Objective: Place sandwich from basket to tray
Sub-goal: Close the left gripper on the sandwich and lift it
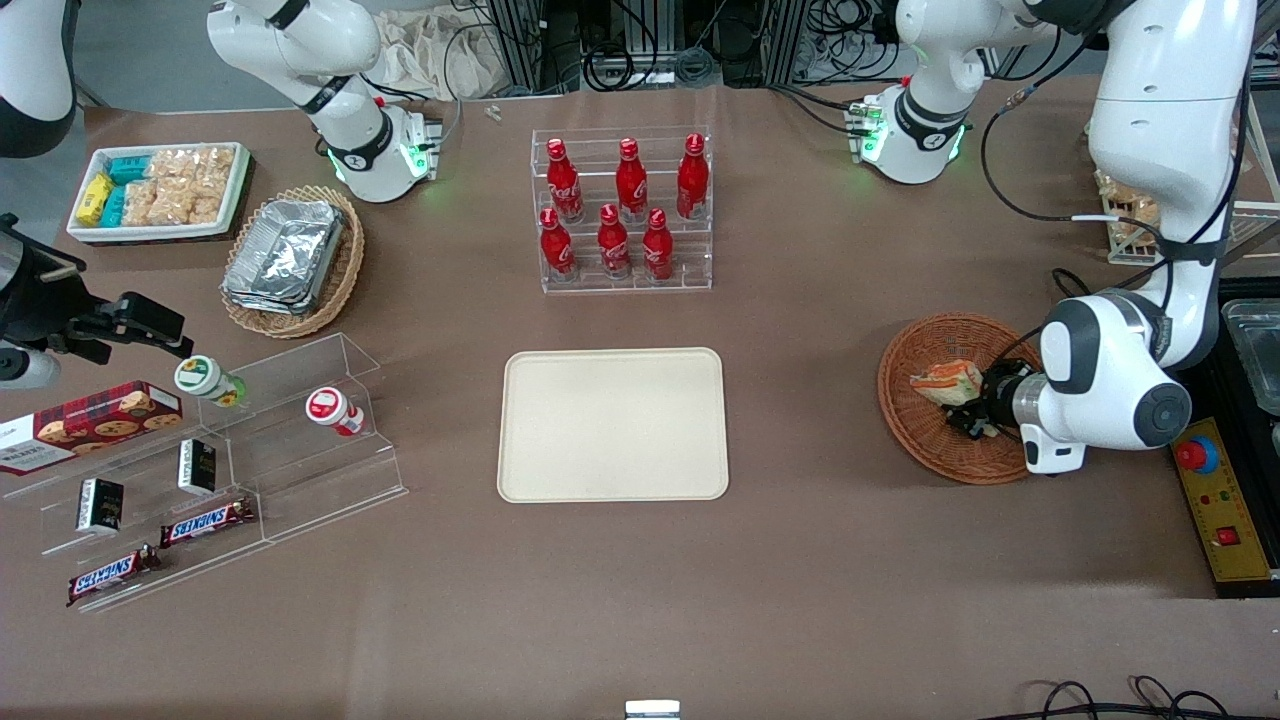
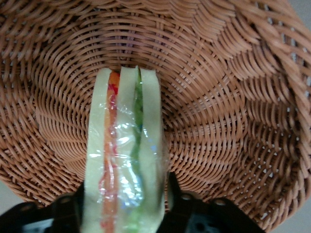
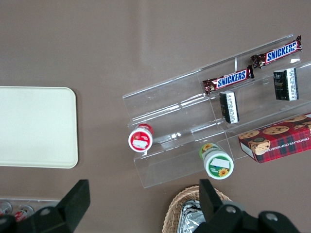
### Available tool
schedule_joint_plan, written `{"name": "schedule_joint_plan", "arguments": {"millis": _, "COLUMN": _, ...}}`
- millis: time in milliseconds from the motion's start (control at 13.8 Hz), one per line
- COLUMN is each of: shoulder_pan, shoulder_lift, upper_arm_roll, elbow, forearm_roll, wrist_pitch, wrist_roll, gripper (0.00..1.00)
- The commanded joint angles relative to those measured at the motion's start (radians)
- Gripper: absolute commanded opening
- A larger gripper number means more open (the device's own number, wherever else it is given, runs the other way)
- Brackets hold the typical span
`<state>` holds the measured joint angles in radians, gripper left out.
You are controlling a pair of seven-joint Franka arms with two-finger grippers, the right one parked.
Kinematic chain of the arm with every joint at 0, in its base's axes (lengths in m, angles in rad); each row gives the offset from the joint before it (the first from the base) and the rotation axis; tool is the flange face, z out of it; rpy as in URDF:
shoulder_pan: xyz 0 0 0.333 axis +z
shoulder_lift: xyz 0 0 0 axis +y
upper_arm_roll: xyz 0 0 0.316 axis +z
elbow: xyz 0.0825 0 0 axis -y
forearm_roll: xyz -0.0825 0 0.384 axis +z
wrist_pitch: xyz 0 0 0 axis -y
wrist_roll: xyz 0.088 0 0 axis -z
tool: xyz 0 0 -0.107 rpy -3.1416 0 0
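Observation:
The sandwich point(image 1: 945, 382) is a wrapped white-bread wedge with orange-red and green layers, inside the reddish-brown wicker basket point(image 1: 930, 450) at the working arm's end of the table. My left gripper point(image 1: 968, 405) reaches into the basket from the side. In the left wrist view the sandwich point(image 2: 124, 160) stands on edge between my black fingers point(image 2: 177, 199), which press on both its sides over the basket's weave point(image 2: 218, 97). The gripper point(image 2: 124, 206) is shut on it. The cream-beige tray point(image 1: 612, 424) lies bare at the table's middle, toward the parked arm from the basket, and also shows in the right wrist view point(image 3: 34, 126).
A clear rack of red cola bottles point(image 1: 622, 210) stands farther from the camera than the tray. A yellow emergency-stop box point(image 1: 1220, 500) lies beside the basket. A tan basket of foil trays point(image 1: 290, 262), a white snack box point(image 1: 158, 190) and clear shelves with Snickers bars point(image 1: 205, 520) sit at the parked arm's end.

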<state>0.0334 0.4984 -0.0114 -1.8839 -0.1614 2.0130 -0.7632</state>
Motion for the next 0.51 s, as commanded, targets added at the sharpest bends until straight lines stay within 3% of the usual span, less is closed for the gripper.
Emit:
{"name": "schedule_joint_plan", "arguments": {"millis": 0, "shoulder_pan": 0.0, "shoulder_lift": -0.041, "upper_arm_roll": -0.004, "elbow": 0.034, "forearm_roll": -0.015, "wrist_pitch": -0.031, "wrist_roll": -0.021, "gripper": 0.0}}
{"name": "schedule_joint_plan", "arguments": {"millis": 434, "shoulder_pan": -0.006, "shoulder_lift": -0.282, "upper_arm_roll": -0.065, "elbow": 0.069, "forearm_roll": 0.002, "wrist_pitch": -0.157, "wrist_roll": 0.151, "gripper": 0.0}}
